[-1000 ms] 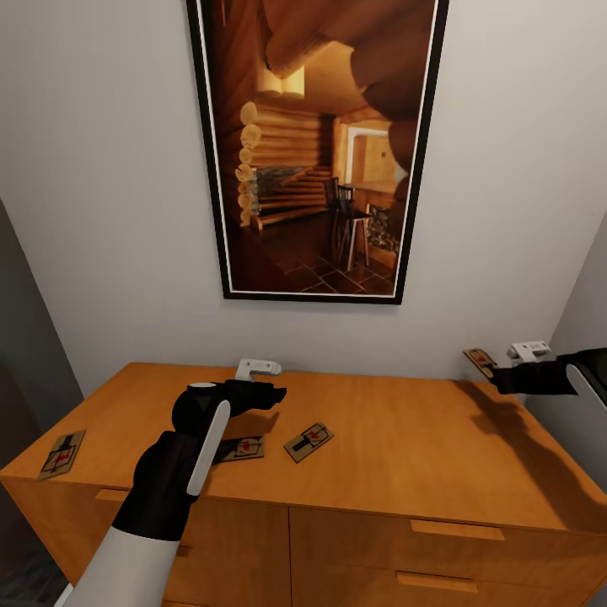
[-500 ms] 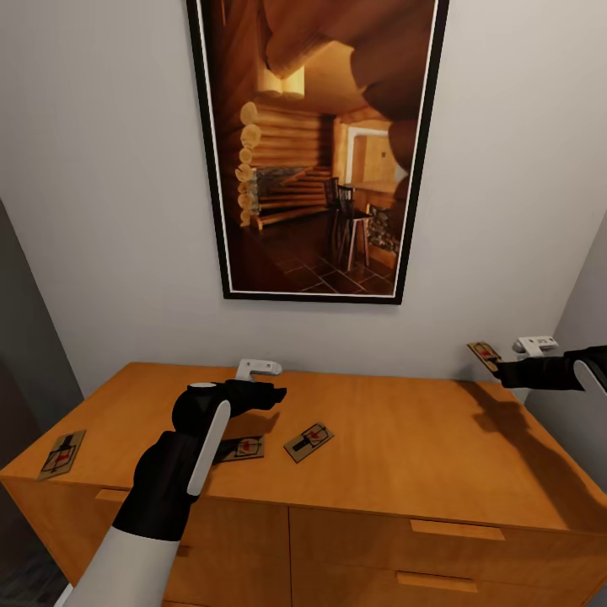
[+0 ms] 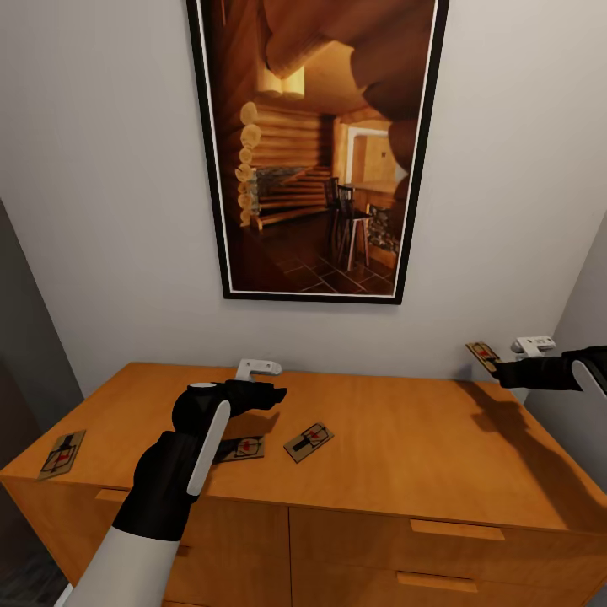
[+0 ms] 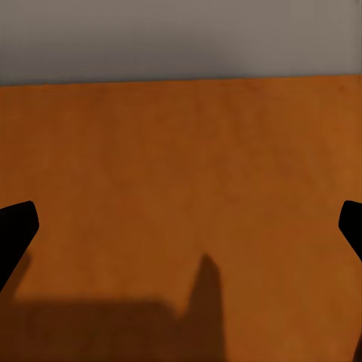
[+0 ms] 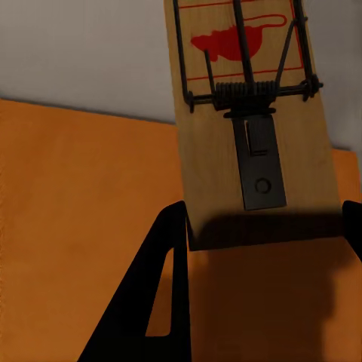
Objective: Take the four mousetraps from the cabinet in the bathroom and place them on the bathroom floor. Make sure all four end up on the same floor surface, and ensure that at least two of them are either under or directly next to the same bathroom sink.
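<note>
Orange wood of the cabinet (image 3: 405, 455) spread across the head view, three mousetraps lying flat on top: one at the left corner (image 3: 62, 453), two mid-top (image 3: 308, 441), the nearer (image 3: 244, 448) half hidden behind the left gripper (image 3: 268, 393) hovering above. Fourth mousetrap (image 3: 482, 355) raised beside the cabinet's right end, pinched by the right gripper (image 3: 499, 368).

Left wrist: fingertips (image 4: 16, 226) spread wide over bare cabinet top (image 4: 181, 188), nothing between.

Right wrist: fingers (image 5: 162, 249) clamped on the lower edge of the held mousetrap (image 5: 249, 113), spring and red mouse print facing out.

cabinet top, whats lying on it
Three mousetraps lie on the cabinet top: one at its left corner, one mid, one partly covered by the left arm.
</note>
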{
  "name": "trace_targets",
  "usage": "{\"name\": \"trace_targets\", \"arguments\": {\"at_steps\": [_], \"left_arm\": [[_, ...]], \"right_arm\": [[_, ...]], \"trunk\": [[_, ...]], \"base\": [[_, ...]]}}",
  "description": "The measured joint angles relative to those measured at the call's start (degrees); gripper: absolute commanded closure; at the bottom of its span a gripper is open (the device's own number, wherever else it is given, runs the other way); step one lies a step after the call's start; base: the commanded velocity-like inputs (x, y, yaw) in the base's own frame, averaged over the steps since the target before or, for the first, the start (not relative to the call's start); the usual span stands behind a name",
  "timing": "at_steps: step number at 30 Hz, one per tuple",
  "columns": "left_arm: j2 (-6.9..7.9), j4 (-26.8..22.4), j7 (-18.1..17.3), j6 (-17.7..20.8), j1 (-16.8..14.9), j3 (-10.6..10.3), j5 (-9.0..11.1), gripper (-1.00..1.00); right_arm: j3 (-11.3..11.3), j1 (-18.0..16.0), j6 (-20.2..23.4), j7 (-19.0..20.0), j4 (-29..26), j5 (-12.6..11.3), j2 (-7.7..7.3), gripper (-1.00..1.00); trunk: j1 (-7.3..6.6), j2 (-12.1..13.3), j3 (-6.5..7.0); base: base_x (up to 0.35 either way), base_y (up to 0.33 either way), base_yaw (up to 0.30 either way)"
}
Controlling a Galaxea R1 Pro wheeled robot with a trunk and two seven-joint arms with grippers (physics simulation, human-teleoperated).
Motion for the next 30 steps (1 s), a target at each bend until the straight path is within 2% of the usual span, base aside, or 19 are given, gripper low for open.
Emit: {"name": "trace_targets", "arguments": {"at_steps": [10, 14, 18, 24, 30], "left_arm": [[0.01, 0.0, -0.02, 0.0, 0.0, 0.0, -0.01, -1.0], [-1.29, -1.29, -0.3, -0.55, 0.0, -1.3, 1.71, -1.0], [-1.45, -2.57, -0.28, -0.51, 0.05, -2.29, 1.55, -1.0], [-1.22, -2.17, -0.28, -0.58, 1.07, -2.7, 1.01, -1.0], [-1.15, -2.16, -0.28, -0.26, 1.42, -4.64, 0.9, -1.0]], "right_arm": [[0.01, 0.0, 0.0, -0.01, 0.11, 0.0, 0.12, 1.0], [0.85, 0.09, 0.02, 0.38, -1.19, -0.92, -0.28, 1.0], [0.91, 0.09, 0.02, 0.4, -2.02, -1.36, -0.66, 1.0], [2.05, 0.16, 0.04, 0.46, -2.29, -1.8, 0.61, 1.0], [2.39, 0.17, 0.03, 0.48, -2.49, -1.6, 0.95, 1.0]], "trunk": [[0.0, 0.0, 0.0], [0.0, 0.0, 0.0], [0.0, 0.0, 0.0], [0.0, 0.0, 0.0], [0.0, 0.0, 0.0]], "base": [[0.0, 0.0, 0.0], [0.0, 0.0, 0.0], [0.0, 0.0, 0.0], [0.0, 0.0, 0.0], [0.0, 0.0, 0.0]]}}
